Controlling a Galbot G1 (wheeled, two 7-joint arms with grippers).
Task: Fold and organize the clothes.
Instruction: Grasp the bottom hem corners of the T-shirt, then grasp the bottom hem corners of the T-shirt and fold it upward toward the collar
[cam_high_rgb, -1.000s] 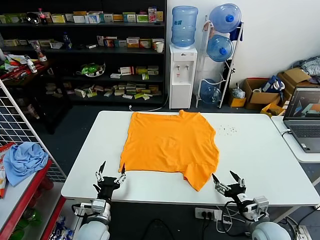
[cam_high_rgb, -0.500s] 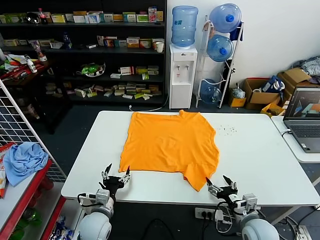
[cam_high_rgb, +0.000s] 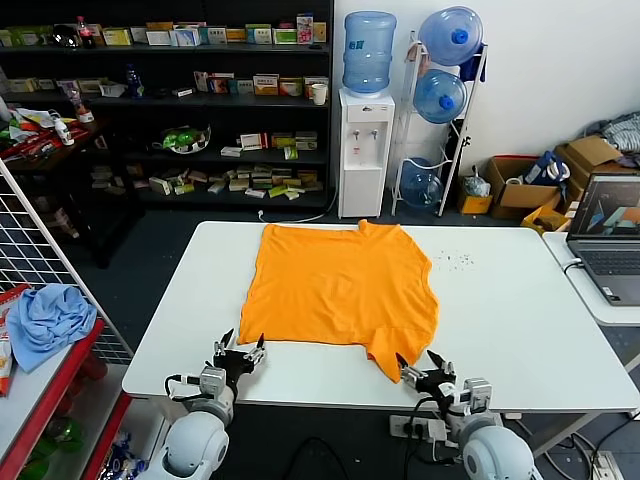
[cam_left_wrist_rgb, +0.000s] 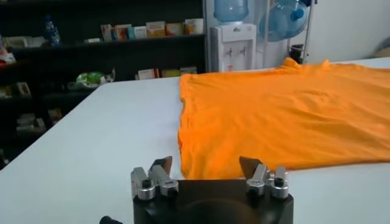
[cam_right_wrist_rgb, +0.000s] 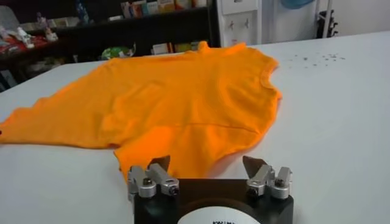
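The clothes are one bright orange T-shirt (cam_high_rgb: 340, 285) spread flat on the white table (cam_high_rgb: 510, 320), collar toward the right side. No lettering shows. My left gripper (cam_high_rgb: 240, 350) is open at the near left corner of the hem (cam_left_wrist_rgb: 183, 164), which lies just ahead between its fingertips (cam_left_wrist_rgb: 206, 165). My right gripper (cam_high_rgb: 420, 368) is open at the near right sleeve tip (cam_high_rgb: 395, 365). In the right wrist view that orange flap (cam_right_wrist_rgb: 177, 152) reaches down between the two fingertips (cam_right_wrist_rgb: 207, 164). Neither gripper holds cloth.
A laptop (cam_high_rgb: 610, 250) sits on a side table at the right. A light blue cloth bundle (cam_high_rgb: 45, 315) lies on a red shelf at the left behind a wire grid. Small dark specks (cam_high_rgb: 455, 260) dot the table's far right. Water dispenser (cam_high_rgb: 365, 150) and shelves stand behind.
Both grippers have moved forward and inward along the table's front edge to the shirt's near corners. Their jaws look somewhat narrower than before.
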